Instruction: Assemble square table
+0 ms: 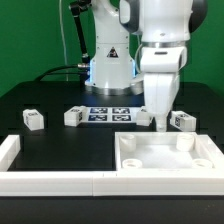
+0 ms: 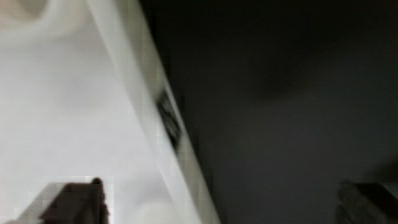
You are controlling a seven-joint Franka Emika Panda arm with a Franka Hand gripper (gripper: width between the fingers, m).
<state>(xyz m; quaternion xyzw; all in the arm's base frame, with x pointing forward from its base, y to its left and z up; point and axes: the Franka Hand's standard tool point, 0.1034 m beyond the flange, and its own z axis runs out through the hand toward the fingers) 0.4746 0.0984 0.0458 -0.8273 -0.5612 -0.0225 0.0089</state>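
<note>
from the exterior view's left: the rail (image 1: 10, 150) bounds the table (image 1: 60, 140). one leg (image 1: 33, 119) and a second leg (image 1: 73, 116) lie loose behind it, then comes the marker board (image 1: 108, 112). further right the gripper (image 1: 160, 124) hangs point-down at the far edge of the slab (image 1: 165, 160), which lies flat, sockets up, just behind the front rail. a third leg (image 1: 182, 121) sits just beside the gripper on the exterior view's right.

the wrist view is blurred, but the gripper (image 2: 222, 200) is spread wide. one fingertip (image 2: 71, 200) is over the white slab (image 2: 63, 100) and the other over bare table (image 2: 285, 100), so the tagged edge runs between them and nothing is held.

the step looks like a grab of the third leg. to do it well, go right until the gripper is over it, then straight down until the pads sit well below its top. keep the leg centred so both pads meet it together, stay clear of the slab, and close firmly before any move, since a thin bite on a small leg may let it pivot.
</note>
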